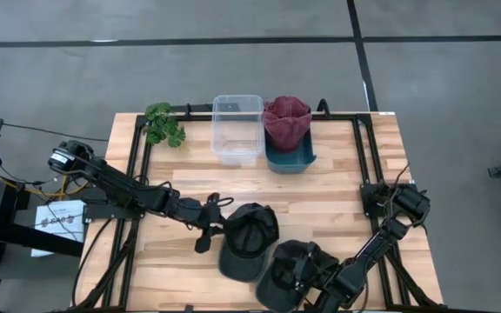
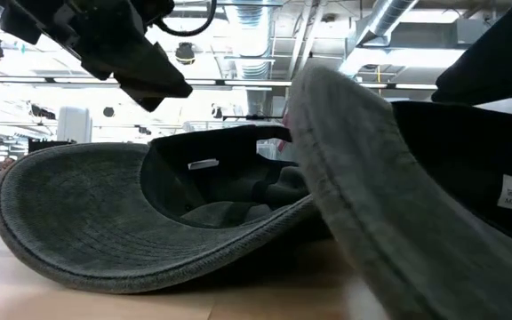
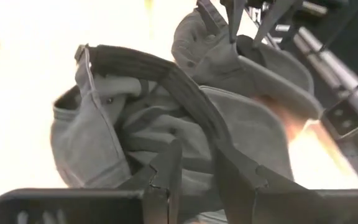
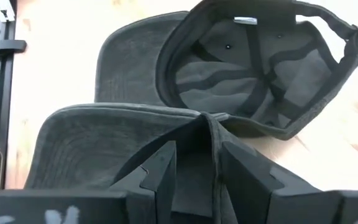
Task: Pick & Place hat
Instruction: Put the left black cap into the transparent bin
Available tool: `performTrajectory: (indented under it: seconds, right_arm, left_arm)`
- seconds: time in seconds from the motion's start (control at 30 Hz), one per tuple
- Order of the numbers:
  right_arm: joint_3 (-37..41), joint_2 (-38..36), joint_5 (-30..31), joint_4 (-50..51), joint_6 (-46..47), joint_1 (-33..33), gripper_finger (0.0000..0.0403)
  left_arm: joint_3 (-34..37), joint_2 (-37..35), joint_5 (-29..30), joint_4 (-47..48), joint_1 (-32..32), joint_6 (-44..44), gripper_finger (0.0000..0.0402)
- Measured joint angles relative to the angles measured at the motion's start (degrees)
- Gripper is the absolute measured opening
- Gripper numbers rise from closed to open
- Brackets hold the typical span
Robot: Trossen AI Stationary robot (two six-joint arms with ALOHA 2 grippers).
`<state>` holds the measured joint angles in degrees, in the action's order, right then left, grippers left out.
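At the table's front, each pincer (image 1: 218,224) (image 1: 307,280) is at its own cap (image 1: 249,241) (image 1: 287,271).

You have two dark caps on the desk (image 1: 337,196): one (image 1: 249,239) left, one (image 1: 290,265) right. One clear bin (image 1: 237,129), one blue bin (image 1: 290,158) with one maroon cloth (image 1: 286,120), one green sprig (image 1: 163,124). Two arms.
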<state>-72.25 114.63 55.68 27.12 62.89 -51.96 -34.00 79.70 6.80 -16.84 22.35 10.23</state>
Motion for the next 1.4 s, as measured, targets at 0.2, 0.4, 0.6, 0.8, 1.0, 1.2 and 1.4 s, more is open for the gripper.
performTrajectory:
  seconds: [0.2,0.4,0.6,0.8,1.0,1.2,1.4]
  right_arm:
    - [0.0,0.0,-0.02,-0.1,-0.41,0.04,0.0118]
    - [0.0,0.0,-0.03,-0.23,-0.41,-0.02,0.0118]
    - [0.0,0.0,-0.04,-0.47,-0.41,-0.02,0.0118]
    - [0.0,-0.02,-0.07,-0.47,-0.43,-0.02,0.0118]
    - [0.0,-0.02,-0.09,-0.43,-0.58,-0.02,0.0118]
    - [0.0,-0.02,-0.1,-0.27,-0.58,-0.02,0.0118]
    - [0.0,-0.02,-0.11,-0.22,-0.58,-0.02,0.0118]
  left_arm:
    - [0.0,0.0,0.49,0.98,-0.01,-3.51,0.0088]
    - [0.04,0.8,7.74,5.8,-0.61,-1.0,0.0095]
    - [0.04,2.4,8.14,5.37,-3.59,0.77,0.0113]
    - [0.04,4.96,2.36,5.38,-4.16,0.82,0.0123]
    - [0.04,1.97,0.86,4.91,-3.82,0.78,0.0125]
    - [0.0,0.81,2.36,4.79,-1.54,0.01,0.0125]
    - [0.0,3.28,1.7,4.79,-1.46,-2.32,0.0128]
